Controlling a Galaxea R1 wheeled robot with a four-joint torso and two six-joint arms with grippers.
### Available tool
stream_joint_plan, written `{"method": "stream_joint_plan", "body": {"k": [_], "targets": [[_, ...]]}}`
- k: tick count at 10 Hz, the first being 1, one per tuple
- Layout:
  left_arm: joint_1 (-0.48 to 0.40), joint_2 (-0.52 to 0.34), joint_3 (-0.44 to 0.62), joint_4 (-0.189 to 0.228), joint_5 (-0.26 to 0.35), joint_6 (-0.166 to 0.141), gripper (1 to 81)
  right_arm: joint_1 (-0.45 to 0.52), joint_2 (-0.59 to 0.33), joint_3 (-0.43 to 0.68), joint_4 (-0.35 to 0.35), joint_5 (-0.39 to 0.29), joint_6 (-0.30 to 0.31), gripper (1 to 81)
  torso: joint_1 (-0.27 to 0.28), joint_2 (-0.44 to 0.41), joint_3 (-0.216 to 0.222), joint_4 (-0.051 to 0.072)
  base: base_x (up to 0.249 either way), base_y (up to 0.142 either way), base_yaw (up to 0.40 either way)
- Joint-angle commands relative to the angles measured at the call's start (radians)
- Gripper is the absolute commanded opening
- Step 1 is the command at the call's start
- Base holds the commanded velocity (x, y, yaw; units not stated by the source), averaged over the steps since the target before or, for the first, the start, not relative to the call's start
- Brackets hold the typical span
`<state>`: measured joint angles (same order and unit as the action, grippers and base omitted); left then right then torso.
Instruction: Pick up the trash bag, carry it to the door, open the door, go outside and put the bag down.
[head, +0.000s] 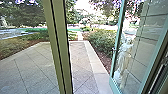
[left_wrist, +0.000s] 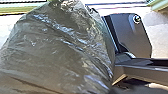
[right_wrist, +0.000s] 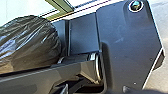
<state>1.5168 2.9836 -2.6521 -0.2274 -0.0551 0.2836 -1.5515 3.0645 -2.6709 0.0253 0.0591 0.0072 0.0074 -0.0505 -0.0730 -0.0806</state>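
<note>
And here, widest of all, the paved yard (head: 82, 65) is laid out ahead, and the doorway is seen standing open onto it, so the step in hand is judged to be the way out, with the setting-down not yet done. Next in size, the glazed door (head: 117, 37) is swung outward on the robot's right; its near edge should be given a clear berth, and no push looks needed. Then the upright post (head: 60, 50), and this is the one to be watched: it is seen close, just left of the middle, so the line is best kept to the right of it, slowly and squarely, with both arms held in.

Down to the robot's dark base plate (left_wrist: 132, 35), and just beside it the trash bag (left_wrist: 57, 50), full and bulging; whether the two are touching cannot be told. The thin plastic could be snagged on post or door frame, so sharp turns are best avoided and any swing allowed to die away. Smaller again, the door handle (head: 114, 50), by which a loose fold could be caught. Last, the left pincer and the right pincer: whether wide, narrow or closed on the bag, it cannot be told for either.
</note>
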Motion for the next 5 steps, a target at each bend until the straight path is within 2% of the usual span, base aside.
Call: {"method": "stream_joint_plan", "body": {"k": [1, 5], "targets": [[-0.042, -0.004, 0.003, 0.007, 0.057, 0.002, 1.0, 0.043, 0.015, 0.01, -0.013, -0.058, -0.007, 81.1, 0.0, 0.0, 0.0, 0.0, 0.0, 0.0, -0.12], [-0.043, -0.003, 0.003, 0.007, 0.057, 0.002, 1.0, 0.04, 0.015, 0.01, -0.013, -0.059, -0.015, 81.1, 0.0, 0.0, 0.0, 0.0, 0.0, 0.0, -0.026]]}}
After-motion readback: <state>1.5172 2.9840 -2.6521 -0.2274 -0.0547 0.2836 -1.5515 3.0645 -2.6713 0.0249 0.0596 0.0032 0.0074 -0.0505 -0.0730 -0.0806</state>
